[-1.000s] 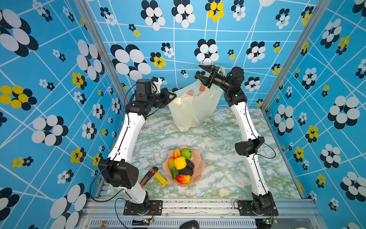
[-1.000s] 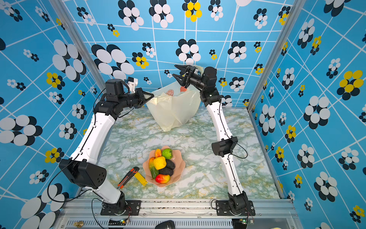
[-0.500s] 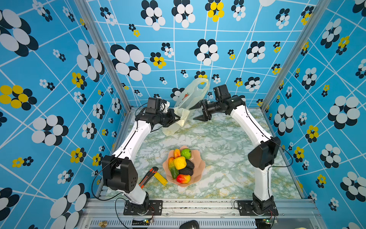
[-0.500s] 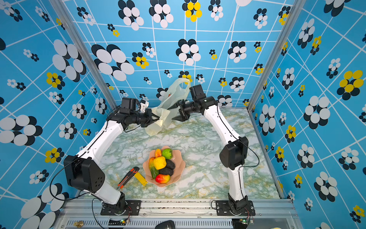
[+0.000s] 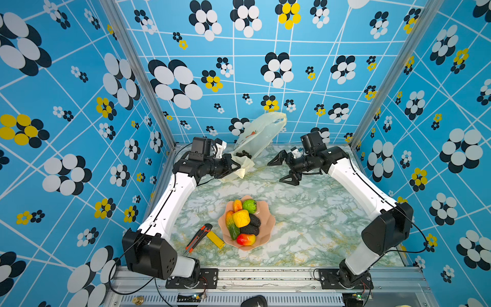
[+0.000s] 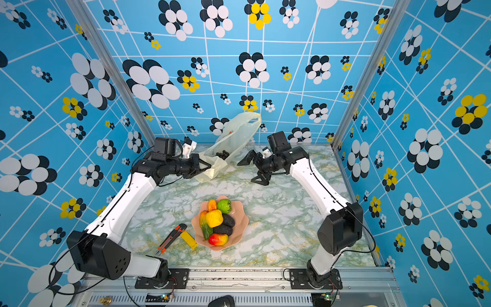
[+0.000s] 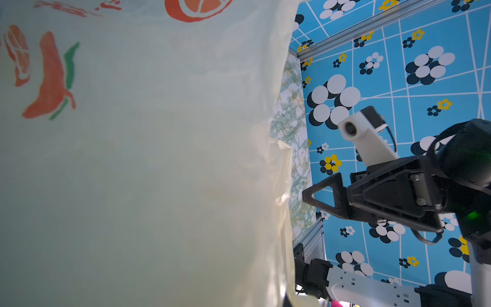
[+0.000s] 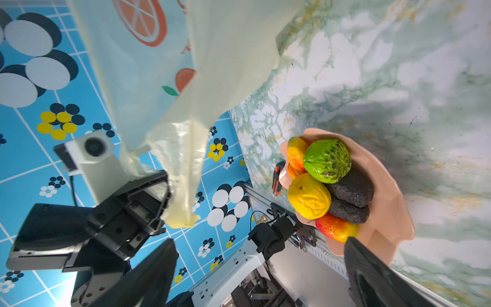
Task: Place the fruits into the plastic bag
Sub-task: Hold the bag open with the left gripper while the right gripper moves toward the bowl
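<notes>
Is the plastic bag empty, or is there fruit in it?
Not empty. A dark grape bunch shows through the plastic bag in both top views; the other fruits sit in the bowl.

Lab test cell: flower-patterned walls (image 5: 345,66), aluminium frame (image 5: 265,275), marble-print tabletop (image 5: 305,226).

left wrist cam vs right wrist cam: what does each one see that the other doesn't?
Left wrist only: the right end effector seen from outside, in front of the right side wall.

Right wrist only: the pink scalloped bowl with the green round toy fruit, the yellow lumpy toy fruit and others, plus the left end effector shut on an edge of the thin translucent plastic bag printed with orange fruit pictures.

Both: that bag up close, the green-veined marble table and the blue flowered wall.
</notes>
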